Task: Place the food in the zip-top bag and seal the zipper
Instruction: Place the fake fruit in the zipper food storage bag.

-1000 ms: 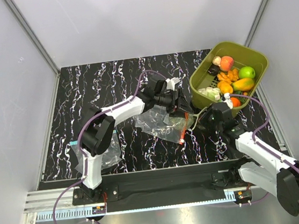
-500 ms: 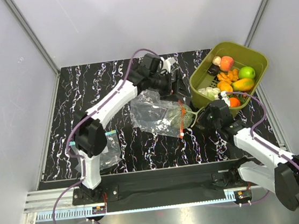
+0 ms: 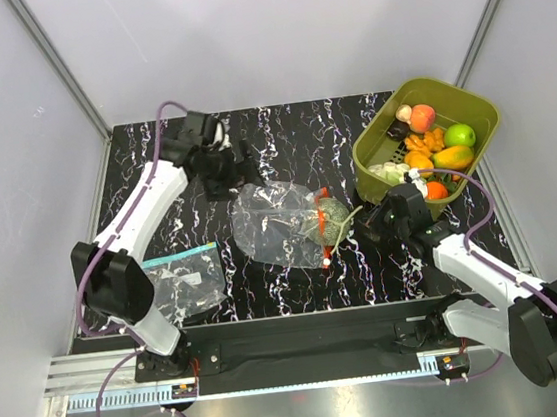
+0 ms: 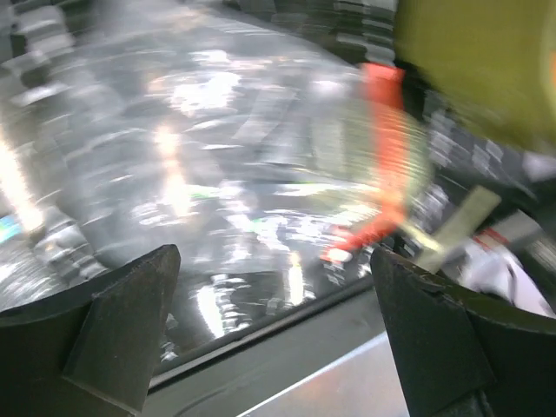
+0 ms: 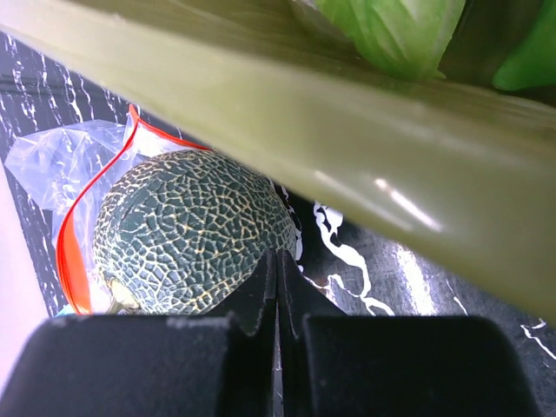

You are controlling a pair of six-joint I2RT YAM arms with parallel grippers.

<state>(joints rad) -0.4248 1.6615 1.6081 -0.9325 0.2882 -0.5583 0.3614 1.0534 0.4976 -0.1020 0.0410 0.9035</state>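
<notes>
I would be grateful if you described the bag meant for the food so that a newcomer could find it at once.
On the black marbled table, look to the middle, just left of the olive-green tub. A crinkly clear zip-top bag lies there with a netted melon at its mouth. Its red-orange zipper sets it apart from the other clear bag near the front-left corner, whose strip is teal-blue.

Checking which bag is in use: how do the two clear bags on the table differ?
The mid-table bag has a red-orange strip and a netted melon at its mouth. The near-left bag has a teal-blue strip and looks empty. Both are clear, crinkly plastic.
</notes>
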